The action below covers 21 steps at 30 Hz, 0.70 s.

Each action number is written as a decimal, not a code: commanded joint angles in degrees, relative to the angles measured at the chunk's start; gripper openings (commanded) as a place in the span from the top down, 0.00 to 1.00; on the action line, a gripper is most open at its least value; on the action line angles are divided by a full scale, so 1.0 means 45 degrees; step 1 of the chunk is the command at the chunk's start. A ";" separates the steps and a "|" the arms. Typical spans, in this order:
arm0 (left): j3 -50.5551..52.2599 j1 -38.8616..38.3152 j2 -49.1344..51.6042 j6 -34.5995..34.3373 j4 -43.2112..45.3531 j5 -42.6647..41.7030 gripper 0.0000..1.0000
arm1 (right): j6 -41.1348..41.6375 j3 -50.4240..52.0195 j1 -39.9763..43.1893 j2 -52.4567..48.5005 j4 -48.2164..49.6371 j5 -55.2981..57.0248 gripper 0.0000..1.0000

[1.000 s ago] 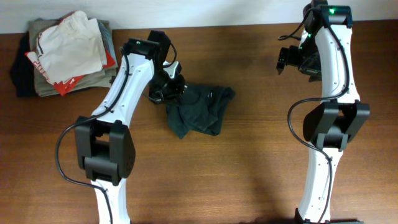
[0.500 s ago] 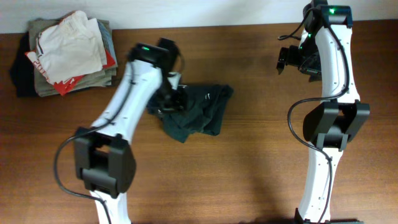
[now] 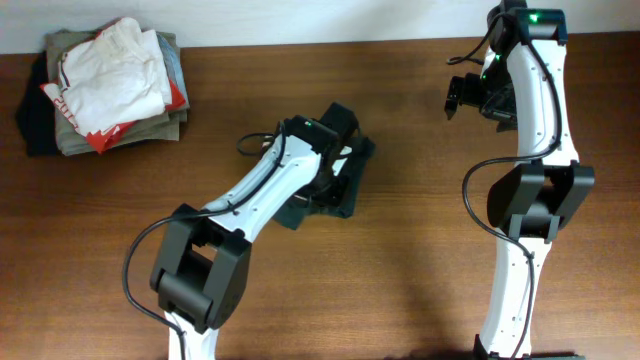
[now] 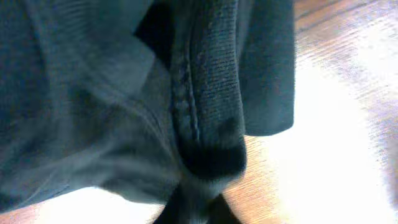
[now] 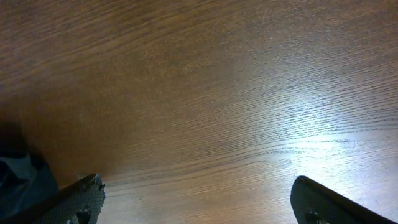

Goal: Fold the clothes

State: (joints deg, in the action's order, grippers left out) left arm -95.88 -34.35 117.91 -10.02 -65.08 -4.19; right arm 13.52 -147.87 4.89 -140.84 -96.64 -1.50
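Note:
A dark green garment (image 3: 345,185) lies crumpled in the middle of the table. My left gripper (image 3: 322,168) is over it and shut on a bunched fold of it; the cloth (image 4: 205,112) fills the left wrist view and hangs from the jaws at the bottom edge (image 4: 200,208). My right gripper (image 3: 468,95) is held high at the back right, open and empty; its two fingertips (image 5: 87,193) stand wide apart over bare wood in the right wrist view. The garment's edge (image 5: 15,177) shows at that view's lower left.
A stack of folded clothes (image 3: 105,85), with a white and red piece on top, sits at the back left corner. The brown wooden table (image 3: 420,260) runs to a white wall at the back.
My left arm has swung right across the garment, from its left edge to over its middle, dragging cloth along. The right arm has not moved.

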 commanded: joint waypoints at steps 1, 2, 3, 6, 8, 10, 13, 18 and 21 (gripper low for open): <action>-0.0151 -0.0146 -0.0141 0.0151 -0.0277 -0.0126 1.00 | 0.0063 -0.0287 0.0005 0.0214 -0.0010 0.0199 0.01; -0.0393 -0.0146 -0.0170 0.0146 -0.0646 -0.0602 1.00 | 0.0063 -0.0287 0.0005 0.0214 -0.0010 0.0199 0.01; -0.0568 -0.0146 -0.0238 0.0151 -0.0889 -0.1253 1.00 | 0.0063 -0.0287 0.0005 0.0214 -0.0010 0.0199 0.01; -0.0121 -0.0418 -0.0267 -0.0155 -0.0767 -0.2458 1.00 | 0.0063 -0.0287 0.0005 0.0214 -0.0010 0.0199 0.01; 0.0855 -0.0733 -0.0155 -0.0690 0.0248 -0.2463 1.00 | 0.0063 -0.0287 0.0005 0.0214 -0.0010 0.0199 0.01; 0.1321 -0.0787 -0.0155 -0.0831 0.0816 -0.2472 1.00 | 0.0063 -0.0287 0.0005 0.0214 -0.0010 0.0199 0.01; 0.1258 -0.0787 -0.0165 -0.0855 0.0831 -0.3118 0.88 | 0.0063 -0.0287 0.0005 0.0214 -0.0010 0.0199 0.01; -0.2715 -0.0277 -0.0534 -0.0709 -0.1384 -0.0461 0.14 | 0.0063 -0.0287 0.0005 0.0214 -0.0010 0.0199 0.01; -0.3259 0.1559 -0.0262 -0.1054 -0.1336 0.0083 0.36 | 0.0063 -0.0287 0.0005 0.0214 -0.0010 0.0199 0.01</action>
State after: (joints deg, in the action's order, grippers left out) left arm -110.08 -33.52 116.38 -13.47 -71.59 -6.85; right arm 13.54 -147.89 4.89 -140.84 -96.66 -1.48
